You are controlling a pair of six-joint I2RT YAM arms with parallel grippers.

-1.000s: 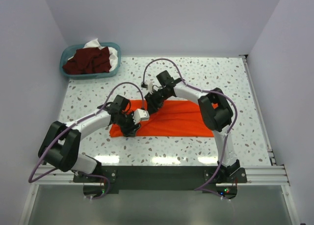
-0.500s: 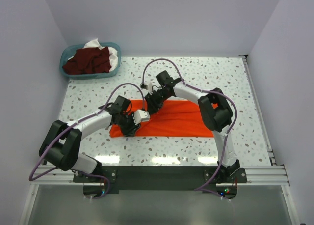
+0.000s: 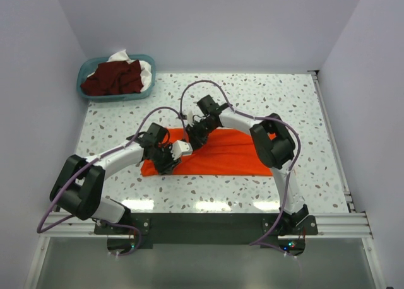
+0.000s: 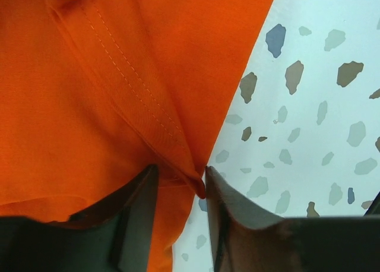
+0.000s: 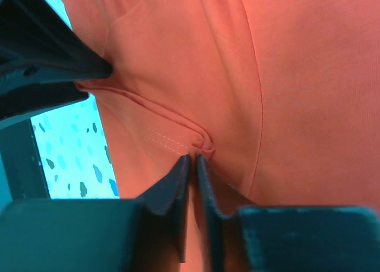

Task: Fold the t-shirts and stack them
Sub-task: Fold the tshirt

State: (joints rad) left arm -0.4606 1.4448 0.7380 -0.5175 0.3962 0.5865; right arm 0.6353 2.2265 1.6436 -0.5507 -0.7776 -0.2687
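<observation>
While the bright orange-red cloth t-shirt (image 3: 221, 153) lay mid-frame, its hem was pinched by the right gripper and the left gripper (image 4: 181, 192) was still closing on it; both should be lifted evenly.

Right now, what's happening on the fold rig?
Both arms are working the orange-red t-shirt, which lies spread flat on the table. The left gripper has a stitched hem fold between its jaws; the right gripper is pinched on another fold. More shirts wait in the teal basket.
</observation>
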